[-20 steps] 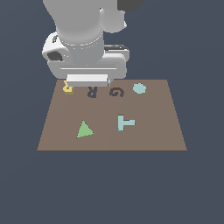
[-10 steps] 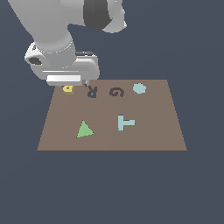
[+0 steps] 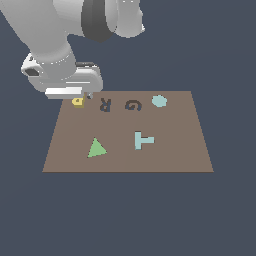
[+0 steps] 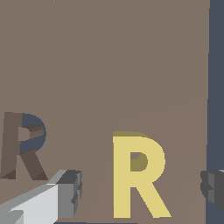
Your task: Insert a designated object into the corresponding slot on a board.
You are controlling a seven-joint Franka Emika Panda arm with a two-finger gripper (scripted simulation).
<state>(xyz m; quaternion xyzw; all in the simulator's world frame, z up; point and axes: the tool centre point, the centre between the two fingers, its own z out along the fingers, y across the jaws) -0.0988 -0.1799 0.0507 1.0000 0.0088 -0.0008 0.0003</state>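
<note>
One gripper (image 3: pixel 80 95), exterior view: low over the board's (image 3: pixel 170 155) far corner, yellow R block (image 3: pixel 78 102) just beneath, dark R slot (image 3: pixel 104 105) just beside. Wrist view: fingers (image 4: pixel 70 192) spread wide, released, the block (image 4: pixel 136 175) lying flat between them untouched; slot (image 4: pixel 24 146) just outside one finger

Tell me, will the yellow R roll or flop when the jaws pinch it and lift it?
Probably not. The yellow R lies flat on the brown board with straight, flat sides, so it should slide rather than roll. It keeps crisp edges like a solid block, so it likely stays stiff. Its thin legs may twist in the open gripper if pinched off-centre.
</note>
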